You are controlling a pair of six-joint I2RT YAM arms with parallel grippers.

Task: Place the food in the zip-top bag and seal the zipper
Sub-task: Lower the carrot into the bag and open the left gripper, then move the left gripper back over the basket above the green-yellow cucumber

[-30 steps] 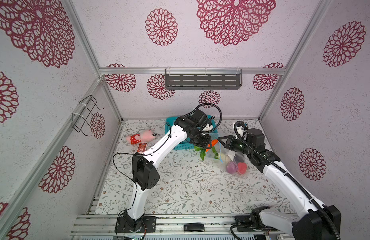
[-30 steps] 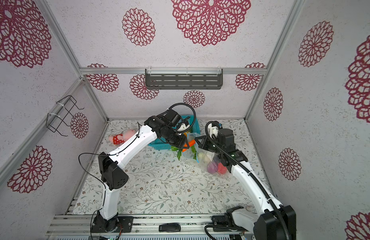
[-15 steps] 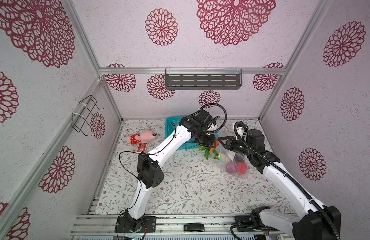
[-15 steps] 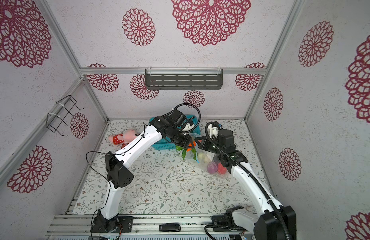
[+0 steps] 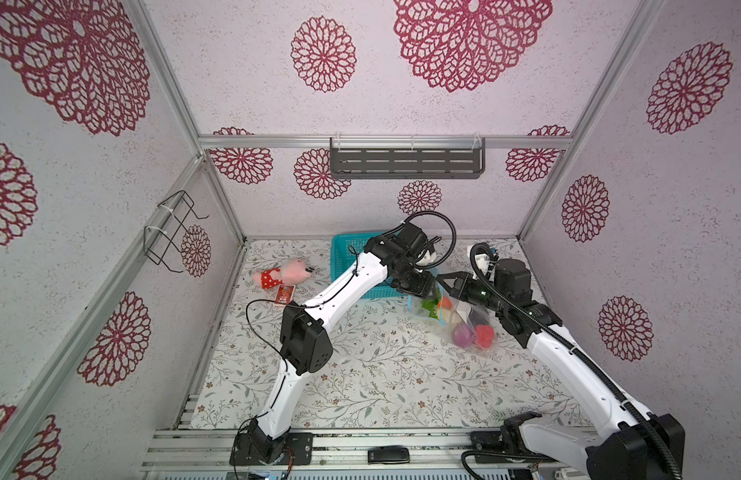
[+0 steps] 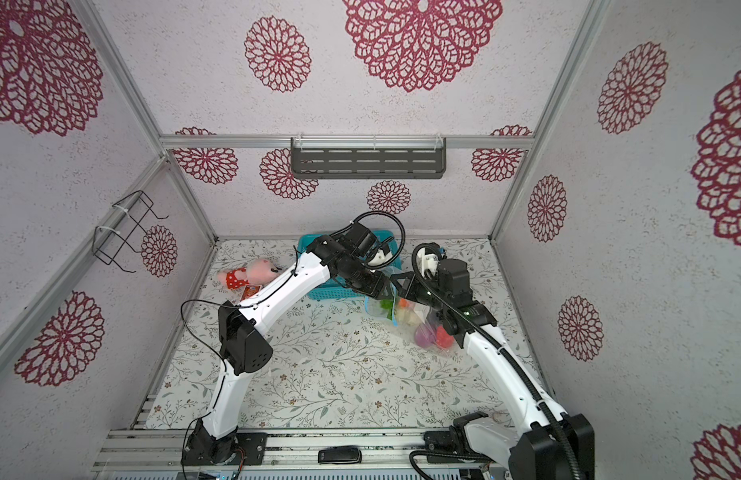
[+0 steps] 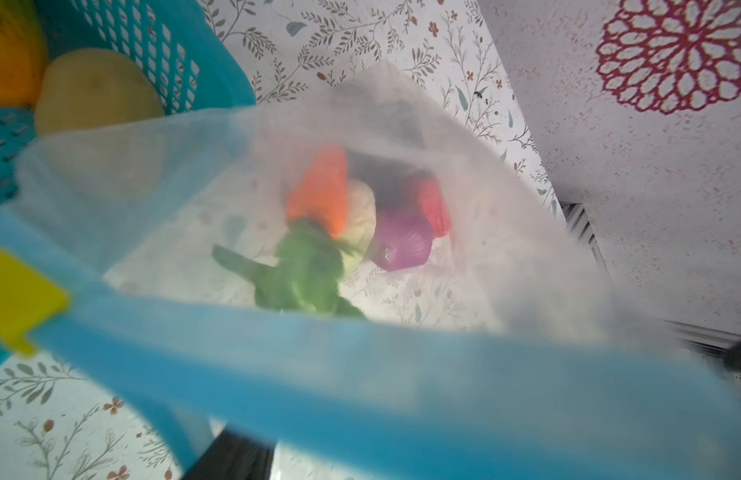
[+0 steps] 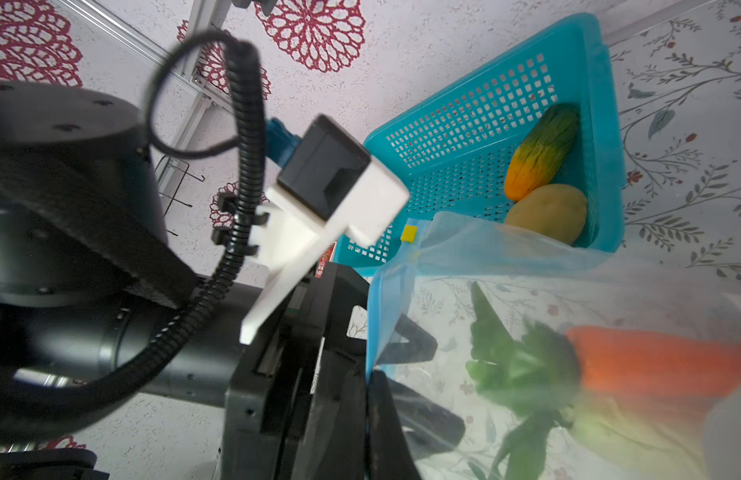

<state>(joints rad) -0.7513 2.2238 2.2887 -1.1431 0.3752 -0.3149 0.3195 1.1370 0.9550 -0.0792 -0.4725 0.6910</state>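
Zip-top bag (image 5: 462,318) rim in right tool (image 5: 442,283); left tool (image 5: 427,292) parted.

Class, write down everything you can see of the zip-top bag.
The zip-top bag is clear, crinkly plastic with a light-blue zipper strip and yellow slider. Its mouth stands open, lifted beside the teal basket, its lower end resting on the table. The right tool pinches its rim; the left tool, open, sits at the mouth. Inside lie a carrot, green leaves, a purple onion and a red pepper.
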